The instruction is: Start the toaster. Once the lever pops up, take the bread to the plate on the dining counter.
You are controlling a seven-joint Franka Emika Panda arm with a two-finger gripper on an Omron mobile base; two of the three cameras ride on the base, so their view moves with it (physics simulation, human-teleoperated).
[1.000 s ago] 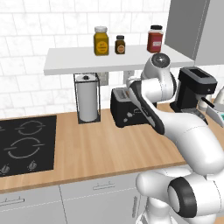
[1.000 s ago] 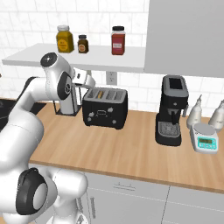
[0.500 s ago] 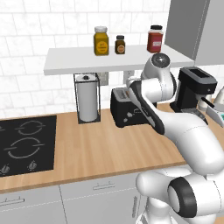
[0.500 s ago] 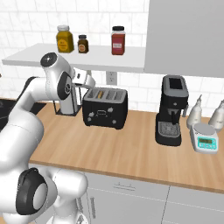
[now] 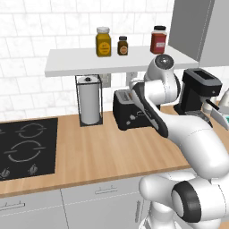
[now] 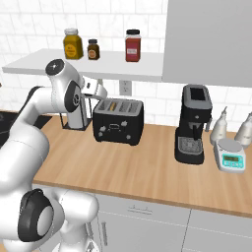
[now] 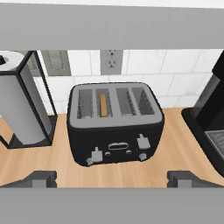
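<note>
- Toaster (image 7: 114, 122): black, on wooden worktop (image 7: 131, 173), between paper-towel holder (image 7: 22, 105) and coffee machine (image 6: 193, 123).
- Bread (image 7: 103, 104): upright in second slot from left.
- Gripper (image 7: 112, 178): released, fingers wide, hovering before toaster, holding nothing.

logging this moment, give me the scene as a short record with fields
toaster: black, on the wooden worktop, left lever down, right lever up
bread: standing in the second slot from the left in the hand view
gripper: open, facing the toaster's front, touching nothing
left of toaster: paper towel roll in a wire holder
right of toaster: coffee machine
shelf: three jars
stage: toaster started, not yet popped up
</note>
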